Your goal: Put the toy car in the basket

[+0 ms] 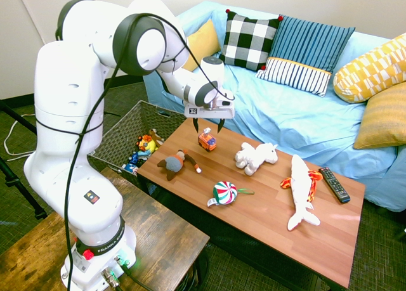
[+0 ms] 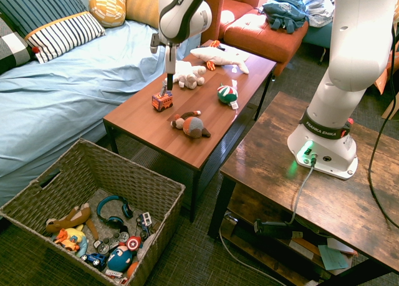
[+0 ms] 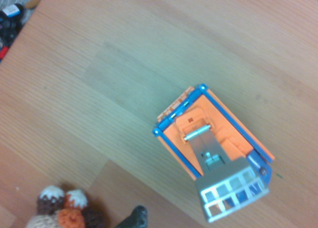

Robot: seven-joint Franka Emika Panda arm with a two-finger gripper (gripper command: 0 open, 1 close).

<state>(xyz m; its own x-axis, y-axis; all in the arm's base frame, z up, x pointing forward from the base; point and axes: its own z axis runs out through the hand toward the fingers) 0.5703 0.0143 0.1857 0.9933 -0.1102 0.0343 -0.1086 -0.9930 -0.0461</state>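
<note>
While poised just above the toy car (image 1: 207, 140), claw (image 1: 207, 125) fingers apart.

Even, bright indoor light from above; soft short shadows under toys on coffee table (image 1: 266, 215). Mild sheen on tabletop near its end toward remote. Wide-angle bending at exterior edges. Wrist view soft, toy car (image 3: 211, 148) slightly blurred.

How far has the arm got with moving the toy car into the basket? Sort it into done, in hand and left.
Done: the gripper hangs open just above the toy car. In hand: nothing is gripped; the car stands on the coffee table, near the brown plush animal. Left: lower, close on the car, lift it, carry it to the basket on the floor and let go.
</note>
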